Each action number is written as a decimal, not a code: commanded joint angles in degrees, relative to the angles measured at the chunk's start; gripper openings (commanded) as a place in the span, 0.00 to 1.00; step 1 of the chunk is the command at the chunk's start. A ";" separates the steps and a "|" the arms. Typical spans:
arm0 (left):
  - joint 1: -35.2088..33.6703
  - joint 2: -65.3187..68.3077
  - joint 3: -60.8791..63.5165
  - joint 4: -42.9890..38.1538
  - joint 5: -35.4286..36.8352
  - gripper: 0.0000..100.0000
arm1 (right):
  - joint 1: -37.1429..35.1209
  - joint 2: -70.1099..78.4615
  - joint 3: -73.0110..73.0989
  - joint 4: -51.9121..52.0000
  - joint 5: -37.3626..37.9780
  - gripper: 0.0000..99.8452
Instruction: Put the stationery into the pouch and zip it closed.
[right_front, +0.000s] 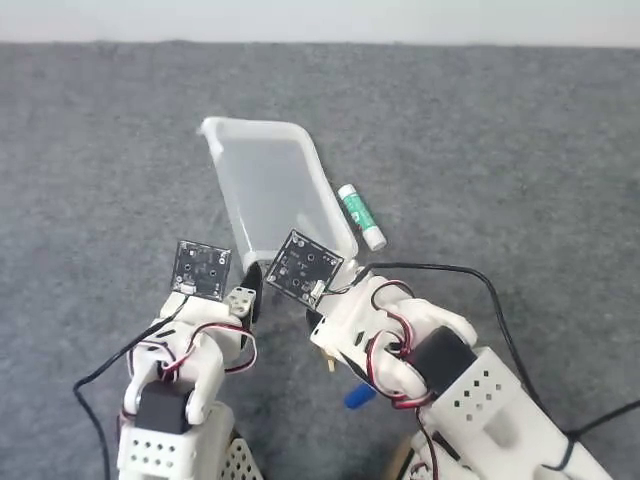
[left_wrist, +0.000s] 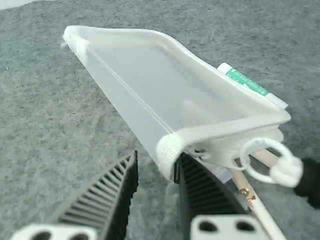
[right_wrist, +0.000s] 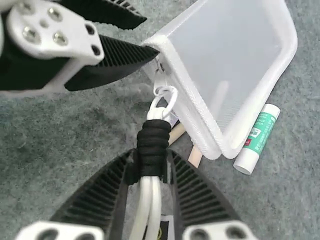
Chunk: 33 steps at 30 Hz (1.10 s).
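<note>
R gripper (right_wrist: 150, 167) was clamped on pull cord (right_wrist: 153, 145) at pouch (right_front: 268, 185) end; L gripper (left_wrist: 156, 172) had jaws apart at the pouch corner. Pouch lay just ahead of both arms, glue stick (right_front: 361, 216) beside it, outside. Pouch looked thin, light, floppy: prob. needs its corner pinched while the cord's pulled.

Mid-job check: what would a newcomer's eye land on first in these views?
The translucent pouch lies on the grey table, with the right gripper shut on its zipper pull cord. A glue stick lies beside the pouch, outside it, and a wooden pencil pokes out from under the zipper end.
</note>
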 joint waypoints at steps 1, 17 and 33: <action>-0.18 -0.35 -1.19 -2.11 -0.70 0.10 | -0.13 -0.92 -1.32 0.31 0.18 0.01; -8.44 -0.35 -4.97 -2.02 -0.53 0.01 | 7.34 -0.92 -1.14 -0.04 0.70 0.01; -12.40 -0.35 -6.46 -2.02 0.18 0.01 | 17.54 -0.92 -3.52 -0.13 0.26 0.01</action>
